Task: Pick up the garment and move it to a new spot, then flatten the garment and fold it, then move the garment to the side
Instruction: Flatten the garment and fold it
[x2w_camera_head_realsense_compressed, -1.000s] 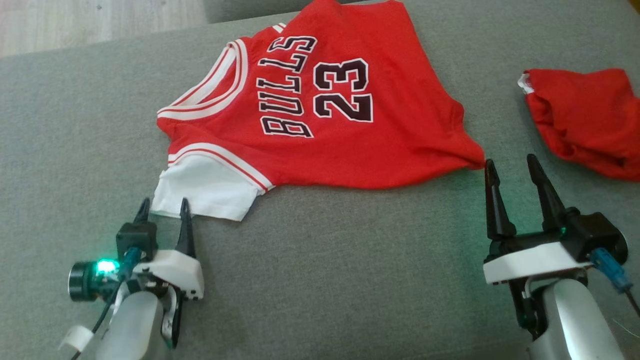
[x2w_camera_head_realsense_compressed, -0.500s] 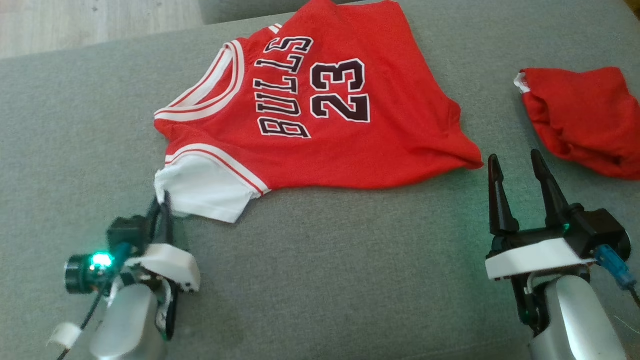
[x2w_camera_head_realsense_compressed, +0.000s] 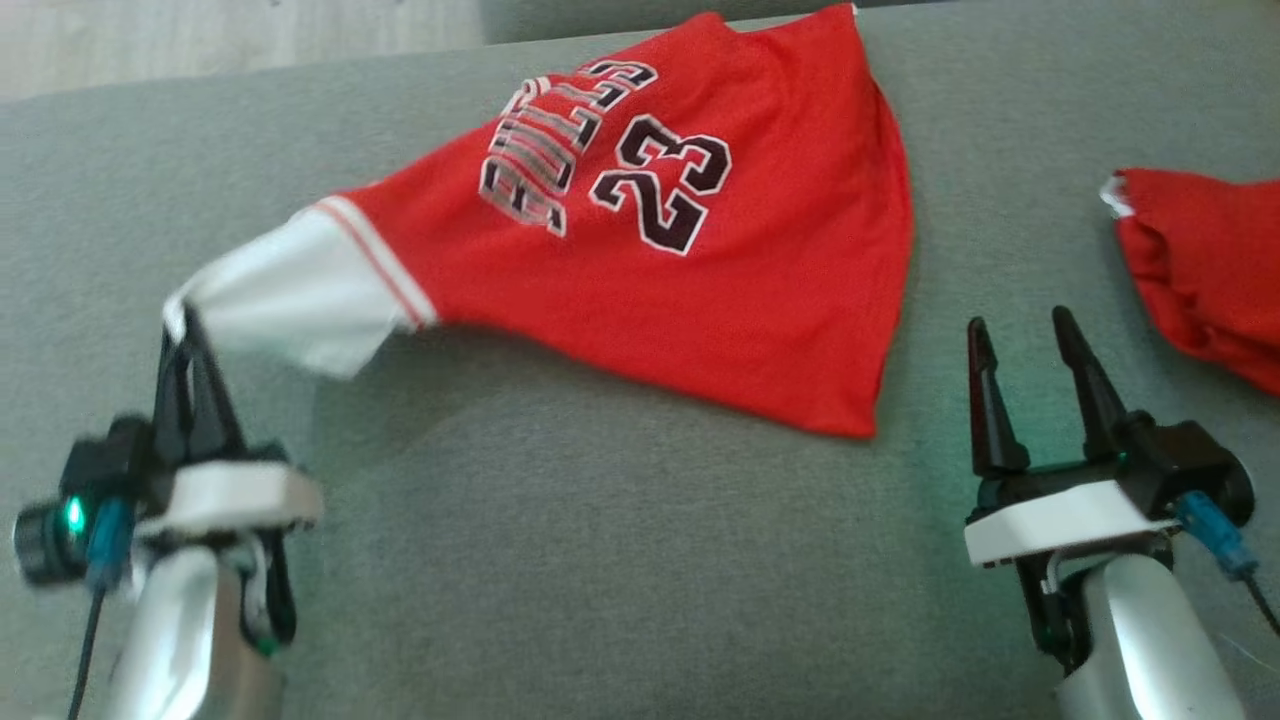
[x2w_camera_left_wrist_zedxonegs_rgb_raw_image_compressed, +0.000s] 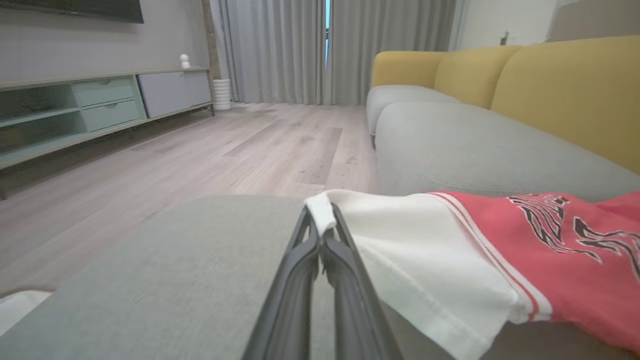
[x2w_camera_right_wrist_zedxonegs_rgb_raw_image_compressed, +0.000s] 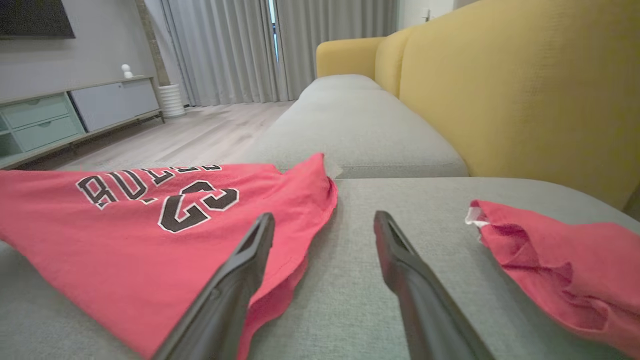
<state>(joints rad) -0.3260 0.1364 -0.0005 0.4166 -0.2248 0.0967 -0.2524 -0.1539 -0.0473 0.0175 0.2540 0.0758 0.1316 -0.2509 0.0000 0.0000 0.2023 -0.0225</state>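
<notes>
The garment (x2w_camera_head_realsense_compressed: 690, 270) is a red jersey with black "23" lettering and a white sleeve, lying on the grey sofa seat (x2w_camera_head_realsense_compressed: 620, 560). My left gripper (x2w_camera_head_realsense_compressed: 180, 325) is shut on the tip of the white sleeve (x2w_camera_left_wrist_zedxonegs_rgb_raw_image_compressed: 425, 250), which is lifted and stretched toward the left. The pinched white hem shows between the closed fingers (x2w_camera_left_wrist_zedxonegs_rgb_raw_image_compressed: 300, 260) in the left wrist view. My right gripper (x2w_camera_head_realsense_compressed: 1015, 335) stands open just right of the jersey's lower corner, with nothing between its fingers (x2w_camera_right_wrist_zedxonegs_rgb_raw_image_compressed: 235, 280). The jersey's red body (x2w_camera_right_wrist_zedxonegs_rgb_raw_image_compressed: 130, 225) is partly lifted at the sleeve end; the rest lies on the cushion.
A second crumpled red cloth (x2w_camera_head_realsense_compressed: 1200, 260) lies on the seat at the right (x2w_camera_right_wrist_zedxonegs_rgb_raw_image_compressed: 555, 265). The yellow backrest (x2w_camera_right_wrist_zedxonegs_rgb_raw_image_compressed: 525, 90) rises behind the seat. Wooden floor (x2w_camera_left_wrist_zedxonegs_rgb_raw_image_compressed: 200, 150) and a low cabinet (x2w_camera_left_wrist_zedxonegs_rgb_raw_image_compressed: 75, 110) lie beyond the seat's edge.
My left gripper closed on the white sleeve, then lifted and pulled it to the left, stretching the jersey out. The right gripper stayed open. The head camera shifted a little.
</notes>
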